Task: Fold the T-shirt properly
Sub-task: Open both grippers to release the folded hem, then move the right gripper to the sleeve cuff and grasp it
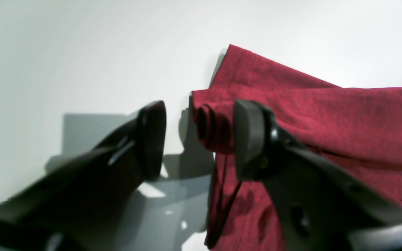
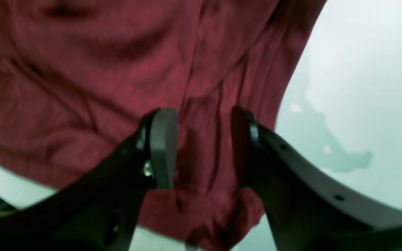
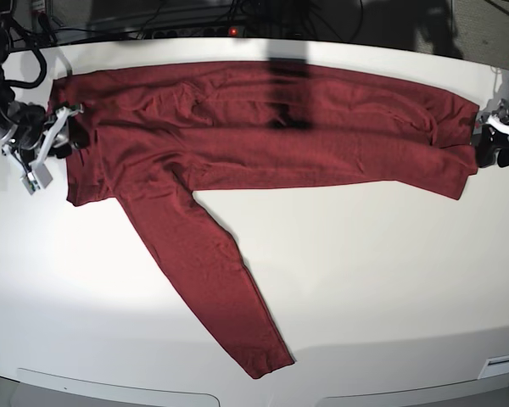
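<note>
On the left of the base view, the right gripper (image 3: 68,136) sits at one end of the T-shirt (image 3: 263,140), which lies stretched in a long folded band across the far part of the white table (image 3: 365,288). Its wrist view shows the jaws parted with wrinkled red cloth lying between and beyond them, pinched by neither pad. The risk here is that a rising pad drags the loose, rumpled hem up and undoes the fold line. Ahead of that gripper and toward the middle, one long sleeve (image 3: 208,275) runs out diagonally toward the near edge, unfolded; left so, it makes the finished fold lopsided. On the right of the base view, the left gripper (image 1: 199,139) is spread wide beside the other end of the band, and a small rolled lip of cloth (image 1: 209,127) stands between its pads, close against the right one. That curl may catch on the pad as the arm withdraws, or settle as a bulge in the edge.
</note>
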Robot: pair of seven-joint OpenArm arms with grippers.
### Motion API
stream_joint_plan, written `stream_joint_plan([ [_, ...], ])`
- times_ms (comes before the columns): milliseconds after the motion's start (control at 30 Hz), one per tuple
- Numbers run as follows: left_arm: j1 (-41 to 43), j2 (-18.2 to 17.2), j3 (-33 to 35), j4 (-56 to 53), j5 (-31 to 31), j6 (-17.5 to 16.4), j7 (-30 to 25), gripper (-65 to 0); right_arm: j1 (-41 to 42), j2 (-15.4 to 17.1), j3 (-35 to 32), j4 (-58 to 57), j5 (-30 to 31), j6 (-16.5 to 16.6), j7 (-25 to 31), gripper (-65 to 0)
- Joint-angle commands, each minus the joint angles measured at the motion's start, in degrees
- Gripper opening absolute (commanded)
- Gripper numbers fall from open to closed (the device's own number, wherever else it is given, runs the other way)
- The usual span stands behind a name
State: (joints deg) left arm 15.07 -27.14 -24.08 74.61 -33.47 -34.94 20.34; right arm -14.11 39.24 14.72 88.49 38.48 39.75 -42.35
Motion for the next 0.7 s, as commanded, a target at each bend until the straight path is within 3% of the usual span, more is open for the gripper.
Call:
stream_joint_plan([
  [0, -0.5, -1.3, -0.6, 1.0, -1.0, -0.3, -0.8, -34.7, 1.4, 1.4, 0.7, 0.7, 0.5, 0.3, 1.0, -39.3],
  [300, -0.5, -1.5, -0.6, 1.0, -1.1, -0.2, -0.8, -34.7, 11.0, 0.2, 0.7, 0.7, 0.7, 0.3, 1.1, -39.3],
  [500, -0.5, -1.3, -0.6, 1.0, -6.4, -0.2, -0.9, -34.7, 20.0, -6.1, 0.6, -3.3, 0.2, 0.3, 1.1, -39.3],
  [667, -0.7, -1.3, -0.6, 1.0, -8.1, -0.2, -0.9, -34.7, 30.2, -11.0, -0.3, -12.0, -3.8, 0.3, -0.1, -39.3],
])
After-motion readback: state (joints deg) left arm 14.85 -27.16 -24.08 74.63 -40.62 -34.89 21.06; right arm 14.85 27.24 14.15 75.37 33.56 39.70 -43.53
